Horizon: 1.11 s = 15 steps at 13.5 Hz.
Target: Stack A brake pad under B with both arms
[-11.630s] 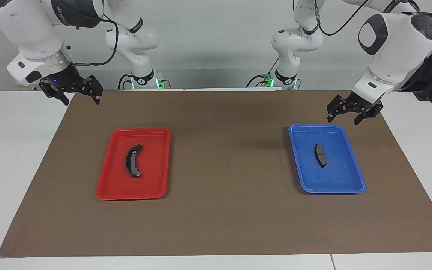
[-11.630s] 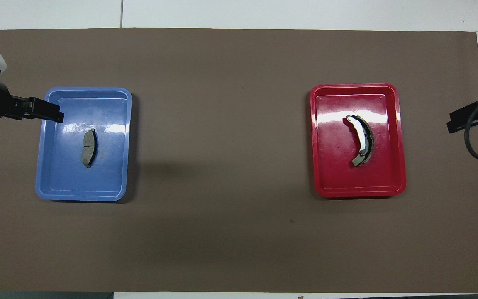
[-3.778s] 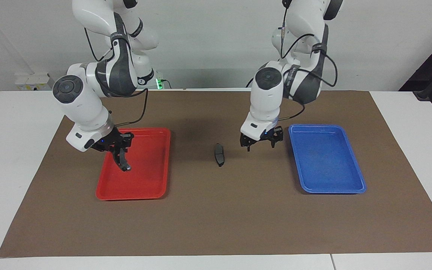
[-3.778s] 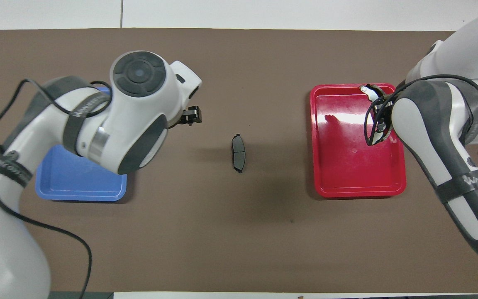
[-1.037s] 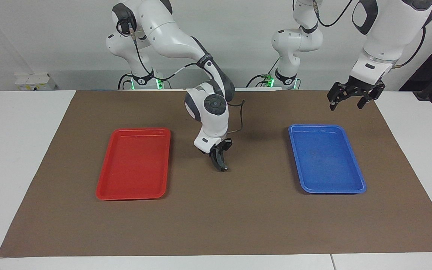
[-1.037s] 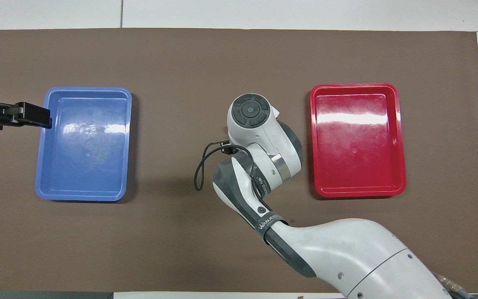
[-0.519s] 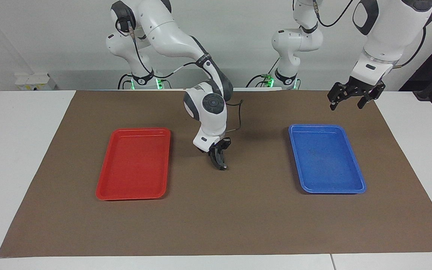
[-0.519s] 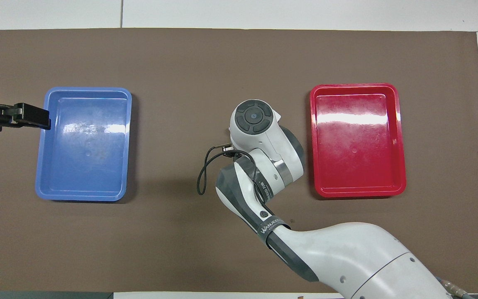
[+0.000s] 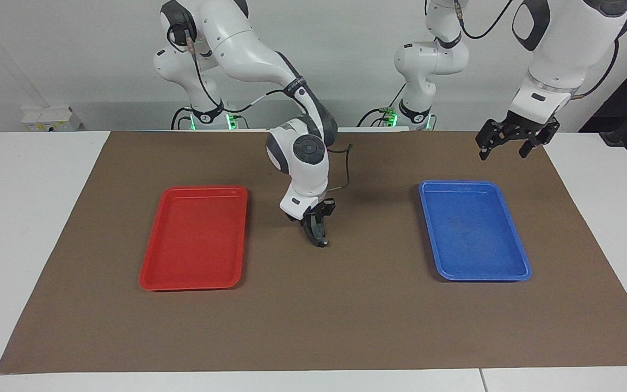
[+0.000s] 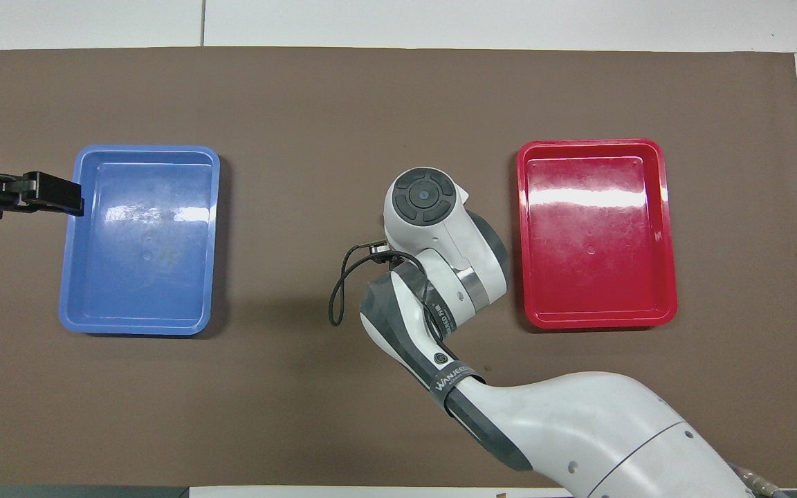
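Observation:
My right gripper [image 9: 318,216] is over the middle of the brown mat, between the two trays. It is opening around B, the long black crescent pad [image 9: 313,234], which is set down there. The short grey pad A is hidden under B and the gripper. In the overhead view my right arm [image 10: 440,235] covers both pads. My left gripper [image 9: 504,144] is open and empty. It waits in the air over the mat beside the blue tray's outer edge, and shows in the overhead view [image 10: 59,195].
An empty red tray [image 9: 188,286] lies toward the right arm's end of the brown mat [image 9: 313,326], also in the overhead view [image 10: 596,322]. An empty blue tray [image 9: 482,278] lies toward the left arm's end, also in the overhead view [image 10: 135,329].
My right arm has carried B from the red tray to the middle of the mat; its gripper is now opening. The left arm has stayed put.

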### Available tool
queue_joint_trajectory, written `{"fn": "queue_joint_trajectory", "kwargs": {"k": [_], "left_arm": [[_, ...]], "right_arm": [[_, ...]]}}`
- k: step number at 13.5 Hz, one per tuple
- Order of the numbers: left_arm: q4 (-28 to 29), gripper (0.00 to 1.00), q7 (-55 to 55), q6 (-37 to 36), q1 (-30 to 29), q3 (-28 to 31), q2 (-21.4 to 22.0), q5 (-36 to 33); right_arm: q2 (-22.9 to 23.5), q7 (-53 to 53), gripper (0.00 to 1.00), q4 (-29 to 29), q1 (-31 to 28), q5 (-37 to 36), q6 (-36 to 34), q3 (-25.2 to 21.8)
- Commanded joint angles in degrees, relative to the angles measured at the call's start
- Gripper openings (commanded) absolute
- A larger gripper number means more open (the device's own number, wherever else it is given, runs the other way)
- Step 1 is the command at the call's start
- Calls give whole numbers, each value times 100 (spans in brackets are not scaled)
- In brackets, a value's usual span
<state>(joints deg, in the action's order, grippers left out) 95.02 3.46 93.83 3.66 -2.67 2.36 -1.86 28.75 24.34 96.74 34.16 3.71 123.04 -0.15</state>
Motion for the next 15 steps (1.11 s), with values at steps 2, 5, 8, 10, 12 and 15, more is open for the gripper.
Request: {"fn": "queue_joint_trajectory", "kwargs": {"k": [2,5,8,10,12,15], "left_arm": [[43,100,-38,-66,-58,-41,37,72],[43,100,-38,-58,-58,-41,37,63],[43,100,-47,-58,-58,-41,37,63],[43,100,-56,-49,-58,-32,37,63],[43,100,-56,-49,-58,-32,37,63],[43,100,-56,-49,-58,-23,37,72]], "right_arm": [[-290,-79,100,-347,-295,103,-280,6],[-720,-131,100,-454,-777,24,-648,-3],[-844,-412,100,-788,-1209,7,-1456,-20],[-1020,-501,100,-814,-1403,7,-1694,-29],[-1169,-615,100,-841,-1473,-2,-2002,-99],[-1564,-737,100,-841,-2078,-29,-2590,-99]]}}
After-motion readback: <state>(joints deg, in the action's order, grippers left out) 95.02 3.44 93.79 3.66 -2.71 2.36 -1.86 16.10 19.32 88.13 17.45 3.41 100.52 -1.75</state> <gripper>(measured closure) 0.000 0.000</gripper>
